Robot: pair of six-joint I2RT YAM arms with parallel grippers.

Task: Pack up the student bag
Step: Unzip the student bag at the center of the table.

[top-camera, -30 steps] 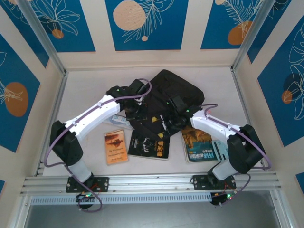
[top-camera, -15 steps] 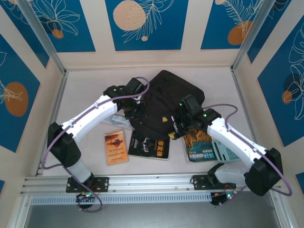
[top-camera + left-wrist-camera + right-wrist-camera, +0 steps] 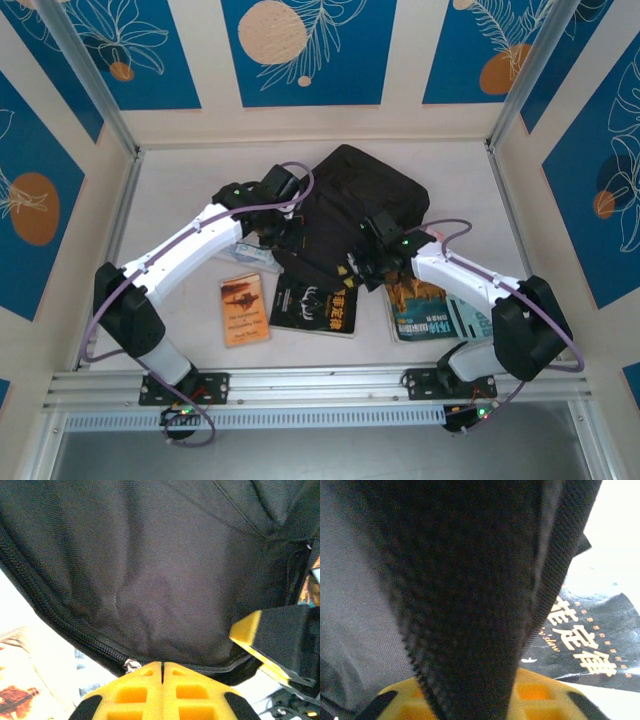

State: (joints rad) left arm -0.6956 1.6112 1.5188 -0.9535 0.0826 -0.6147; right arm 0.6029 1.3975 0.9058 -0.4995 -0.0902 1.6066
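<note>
**Change:** The right claw (image 3: 470, 692), wide open a second ago, is now clamped on a zip-edged fold at the near rim of the student bag (image 3: 350, 195). The left claw (image 3: 162, 666) is closed at the bag's near-left zip edge; a pinch on the fabric cannot be confirmed.

**Judgement:** The mouth is being taken up for opening. Nothing appears packed.

**Position:** The bag lies flat on the surface (image 3: 190, 200), askew. Its long axis apparently runs near-left to far-right, and its mouth faces the black book (image 3: 315, 303) at its near rim.

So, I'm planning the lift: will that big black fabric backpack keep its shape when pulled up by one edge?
Probably not: the large black fabric backpack lies slumped and creased, so it likely sags. Its zippered edge bends loosely, suggesting it folds wherever the right pincer pinches.
</note>
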